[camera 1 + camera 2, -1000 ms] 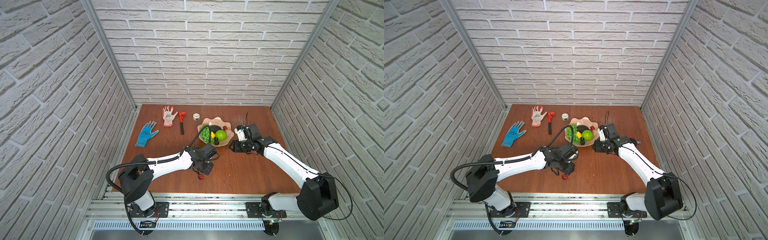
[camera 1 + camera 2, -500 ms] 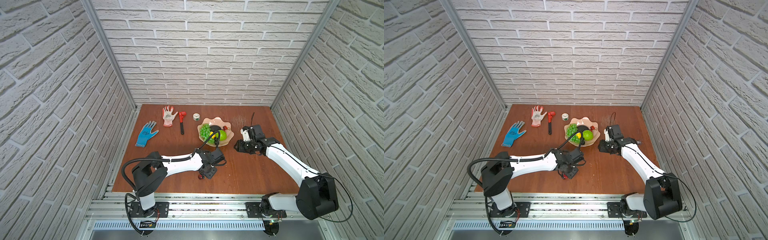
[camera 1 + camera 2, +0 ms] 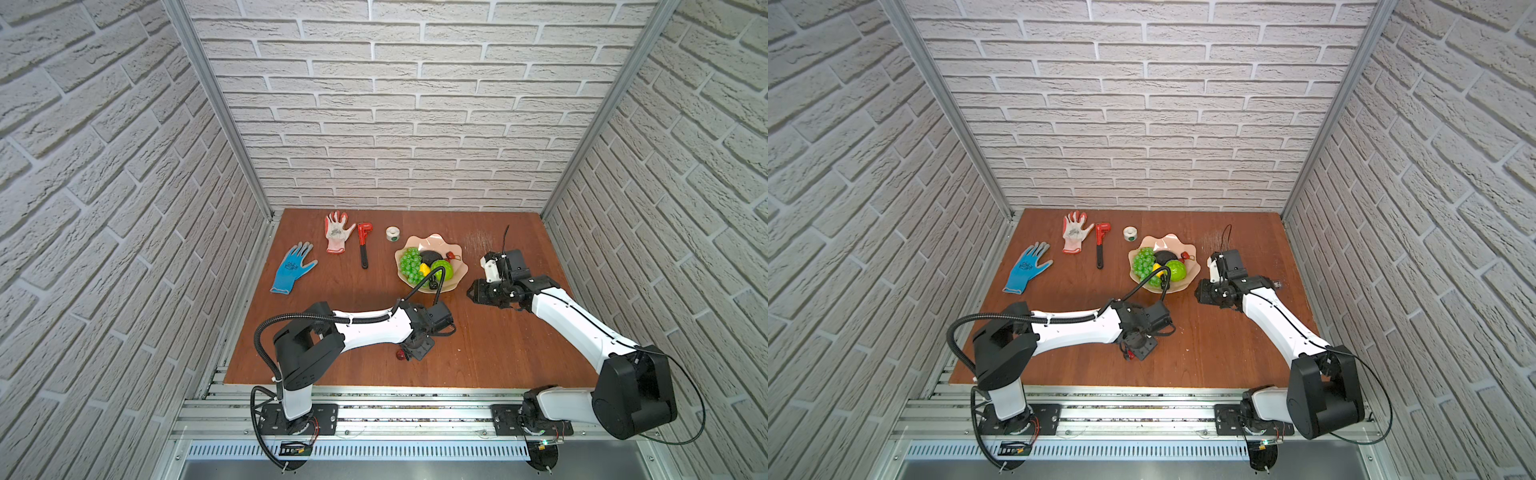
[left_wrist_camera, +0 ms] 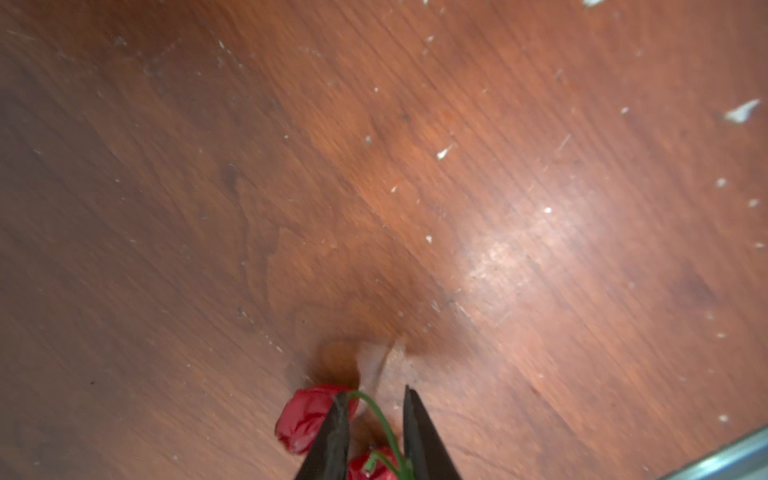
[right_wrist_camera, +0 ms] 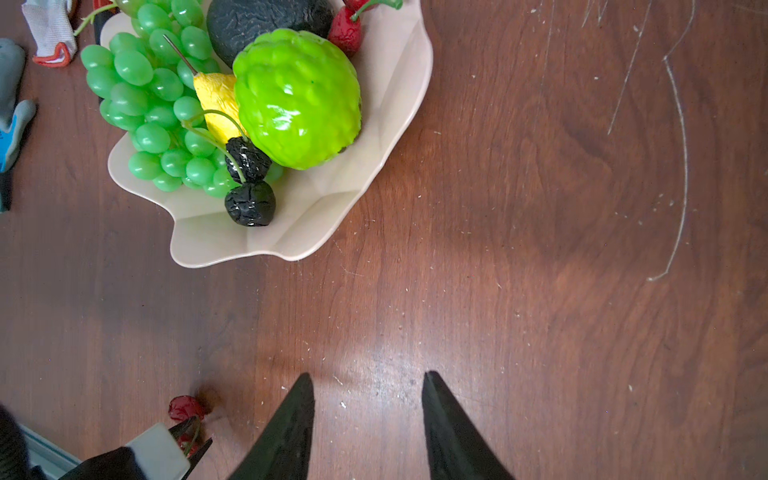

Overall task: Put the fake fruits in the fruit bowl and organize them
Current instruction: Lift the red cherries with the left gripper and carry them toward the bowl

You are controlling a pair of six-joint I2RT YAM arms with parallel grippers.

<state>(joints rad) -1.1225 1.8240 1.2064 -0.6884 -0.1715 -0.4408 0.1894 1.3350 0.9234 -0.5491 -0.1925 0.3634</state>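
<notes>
Scuffed wooden tabletop (image 3: 332, 299) in a white-brick booth (image 3: 415, 124) is seen with left gripper (image 4: 374, 392) jaws narrowly parted astride the green stem (image 4: 382, 419) of the dark-red berries (image 4: 303, 419), well apart from the fruit bowl (image 5: 390, 104), and right gripper (image 5: 369, 374) jaws spread empty near it.

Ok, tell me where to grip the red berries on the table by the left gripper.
Take the green stem joining the two red berries, from straight above. The berries are small, round and glossy; the stem arches between them, and the left gripper straddles it.
</notes>
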